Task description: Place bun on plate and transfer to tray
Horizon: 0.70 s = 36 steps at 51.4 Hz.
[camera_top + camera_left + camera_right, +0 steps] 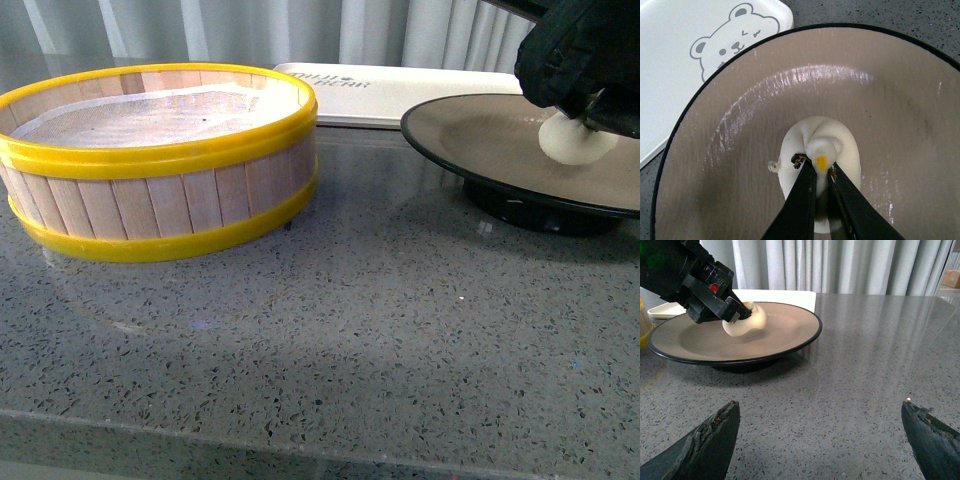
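Note:
The creamy-white bun [822,142] rests on the beige-brown inside of the black-rimmed plate [900,100], with a yellow spot on its twisted top. My left gripper [819,169] is shut on the bun's top. In the front view the bun [572,142] sits on the plate [480,130] at the right, under the black left gripper [590,105]. The off-white tray [400,88] lies behind the plate and shows a bear drawing in the left wrist view [685,60]. My right gripper [820,432] is open and empty above the countertop, short of the plate [790,330] and bun [745,322].
A yellow-rimmed wooden steamer basket [160,160] stands at the left on the grey speckled countertop [350,330]. Grey curtains [840,265] hang behind the table. The counter's front edge runs along the bottom of the front view.

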{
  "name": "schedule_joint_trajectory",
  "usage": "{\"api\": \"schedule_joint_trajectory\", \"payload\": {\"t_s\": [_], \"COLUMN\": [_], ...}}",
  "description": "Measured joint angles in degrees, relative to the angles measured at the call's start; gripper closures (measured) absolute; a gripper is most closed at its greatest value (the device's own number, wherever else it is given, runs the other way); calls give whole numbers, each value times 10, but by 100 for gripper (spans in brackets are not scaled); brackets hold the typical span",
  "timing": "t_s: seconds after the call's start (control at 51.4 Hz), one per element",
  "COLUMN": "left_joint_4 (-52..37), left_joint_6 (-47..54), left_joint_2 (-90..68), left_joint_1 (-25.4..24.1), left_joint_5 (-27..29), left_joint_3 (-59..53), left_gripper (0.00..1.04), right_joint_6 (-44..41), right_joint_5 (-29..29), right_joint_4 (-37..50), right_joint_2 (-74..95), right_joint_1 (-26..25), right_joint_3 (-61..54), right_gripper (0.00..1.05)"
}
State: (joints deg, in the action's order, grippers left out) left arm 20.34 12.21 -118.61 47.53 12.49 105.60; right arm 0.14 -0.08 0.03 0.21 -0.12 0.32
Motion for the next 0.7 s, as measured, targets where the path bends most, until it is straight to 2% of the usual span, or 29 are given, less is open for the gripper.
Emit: {"api": "schedule_joint_trajectory", "payload": {"t_s": [0.311,0.564,0.7], "left_joint_4": [10,20,28], "left_joint_6": [26,25,21], "left_joint_2": [-3,-4,-4], "left_joint_1": [7,6,5], "left_joint_5": [10,6,0], "left_joint_3": [-3,-2,7], "left_gripper": [99,51,33], "right_joint_6": [0,0,0], "right_joint_5": [0,0,0], "right_joint_4": [0,0,0], "right_joint_2": [0,0,0], "right_joint_1": [0,0,0], "right_joint_3": [0,0,0], "right_gripper": [8,8,8]}}
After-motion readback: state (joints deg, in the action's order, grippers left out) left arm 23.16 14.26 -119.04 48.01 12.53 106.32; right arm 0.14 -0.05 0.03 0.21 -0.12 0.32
